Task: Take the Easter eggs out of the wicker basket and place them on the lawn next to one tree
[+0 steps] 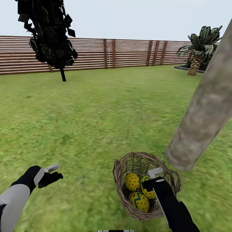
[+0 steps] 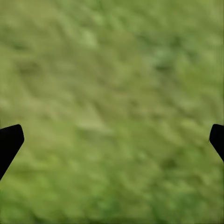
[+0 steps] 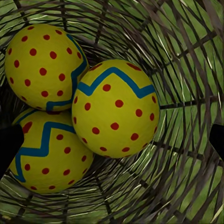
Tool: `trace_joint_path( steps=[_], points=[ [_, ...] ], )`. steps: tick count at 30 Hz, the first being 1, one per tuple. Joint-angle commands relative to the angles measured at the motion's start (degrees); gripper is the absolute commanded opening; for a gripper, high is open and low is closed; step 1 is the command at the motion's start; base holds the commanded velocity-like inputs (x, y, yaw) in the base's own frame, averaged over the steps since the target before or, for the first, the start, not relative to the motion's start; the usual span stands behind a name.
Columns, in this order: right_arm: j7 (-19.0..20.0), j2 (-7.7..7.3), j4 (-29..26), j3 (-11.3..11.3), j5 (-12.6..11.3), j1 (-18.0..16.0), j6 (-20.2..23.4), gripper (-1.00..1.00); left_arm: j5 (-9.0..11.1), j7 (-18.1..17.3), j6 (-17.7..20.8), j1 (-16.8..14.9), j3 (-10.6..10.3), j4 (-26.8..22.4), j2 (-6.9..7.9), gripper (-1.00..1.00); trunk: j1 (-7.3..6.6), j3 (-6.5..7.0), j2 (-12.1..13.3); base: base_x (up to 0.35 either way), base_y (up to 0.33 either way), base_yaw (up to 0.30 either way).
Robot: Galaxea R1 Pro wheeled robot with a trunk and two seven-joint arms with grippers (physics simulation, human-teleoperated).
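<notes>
Green lawn (image 1: 96, 122), right gripper (image 3: 112, 135) wide open over three Easter eggs (image 3: 115, 108) in wicker basket (image 1: 122, 167), left gripper (image 2: 112, 140) open, empty

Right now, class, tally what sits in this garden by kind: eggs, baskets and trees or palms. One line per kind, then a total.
Eggs, yellow with red dots, in the basket: 3
Baskets: 1
Trees and palms: 3 (thick pale trunk, dark-leaved tree, palm)
Total: 7
</notes>
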Motion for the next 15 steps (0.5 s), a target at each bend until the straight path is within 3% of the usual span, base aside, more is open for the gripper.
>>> trace_joint_path(
  steps=[1, 11, 15],
  points=[
    [0.27, 0.01, -0.07, 0.03, 0.52, -0.02, 0.29, 1.00, 0.37, 0.06, 0.33, -0.02, 0.19, -0.06, -0.01, 1.00, 0.01, -0.28, -0.04, 0.000, 0.000, 0.000],
    [0.31, 0.01, -2.30, -0.02, 0.45, -0.98, 0.29, 1.00, 0.37, -0.06, 0.41, -0.02, 0.19, -0.06, -0.03, 1.00, 0.27, -2.49, -0.17, 0.000, 0.000, 0.000],
    [0.34, 0.01, -1.17, -0.05, 0.27, -3.54, 0.36, 1.00, 0.37, -0.08, 0.42, -0.02, 0.19, -0.08, -0.03, 1.00, 0.29, -2.72, -0.18, 0.000, 0.000, 0.000]
  ],
)
